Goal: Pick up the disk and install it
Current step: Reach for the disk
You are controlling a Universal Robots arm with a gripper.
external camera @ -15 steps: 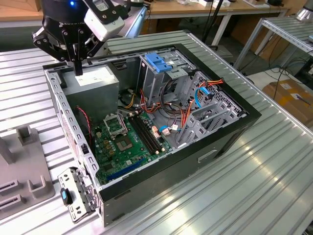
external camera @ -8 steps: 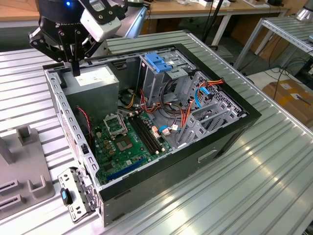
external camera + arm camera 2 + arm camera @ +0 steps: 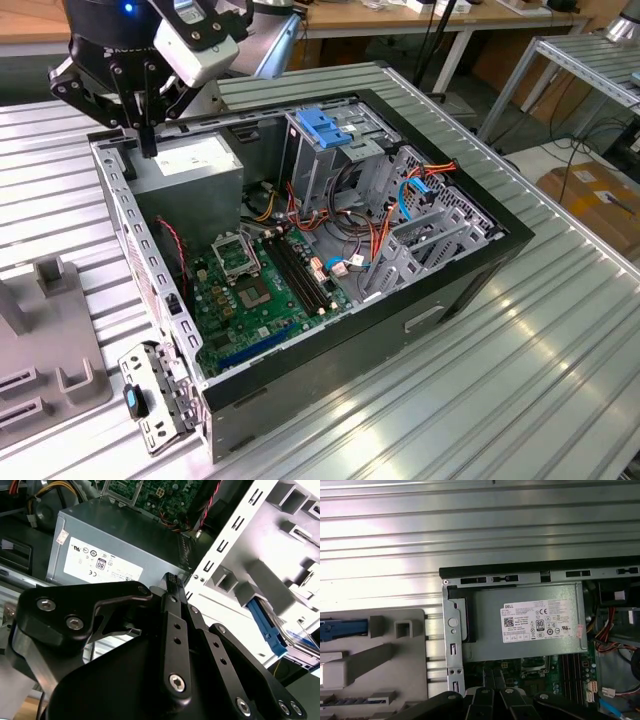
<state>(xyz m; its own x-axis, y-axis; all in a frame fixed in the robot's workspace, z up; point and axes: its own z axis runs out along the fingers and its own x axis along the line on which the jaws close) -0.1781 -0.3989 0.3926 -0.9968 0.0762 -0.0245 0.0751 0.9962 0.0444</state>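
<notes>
Upper left in the exterior view, our gripper (image 3: 148,140) hangs pressed together and empty over the power supply (image 3: 190,165). The disk (image 3: 267,627) sits in the holder (image 3: 60,320), lower left, which we judge presents it for grasping.

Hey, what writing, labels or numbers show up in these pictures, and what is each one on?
White sticker on the grey power-supply box: a logo, certification marks and lines of fine print, too small to quote reliably.
Small sticker at the same box's corner: too small to read.
Motherboard: any board markings are too blurred to read.
</notes>
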